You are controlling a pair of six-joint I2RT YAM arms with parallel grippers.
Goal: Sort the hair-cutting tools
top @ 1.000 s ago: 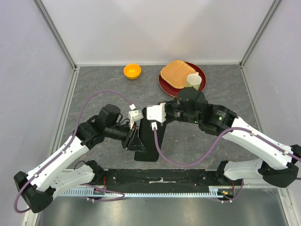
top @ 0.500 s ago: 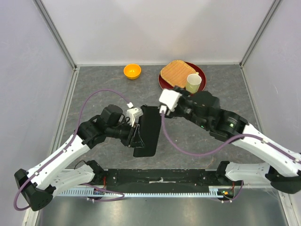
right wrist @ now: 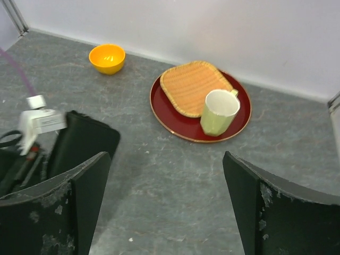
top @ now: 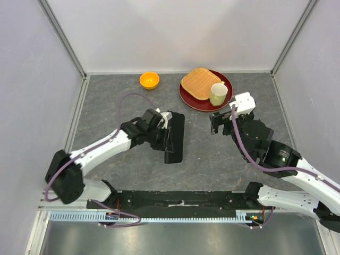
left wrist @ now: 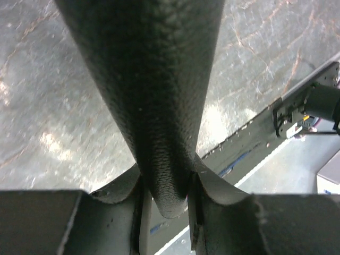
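L pincer [top: 169, 139] pinching edge of 1 black case [top: 178, 133]. R pincer [right wrist: 164, 175] spread wide, nothing btwn fingers. scissors, combs: not visible, can't tell where. Ahead of R: 1 red plate [right wrist: 175, 123] w/ 1 woven mat [right wrist: 194, 85] + 1 green mug [right wrist: 219, 111]. 1 orange bowl [top: 149, 80] beyond L. Grey stone-look table [top: 106, 106], white walls [top: 175, 32]. Bare tabletop btwn pincers, rear wall just past plate.

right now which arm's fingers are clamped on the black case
The left arm's fingers, pinching the black case at its edge. The right arm's fingers stand wide apart with nothing between them, off to the side near the red plate.
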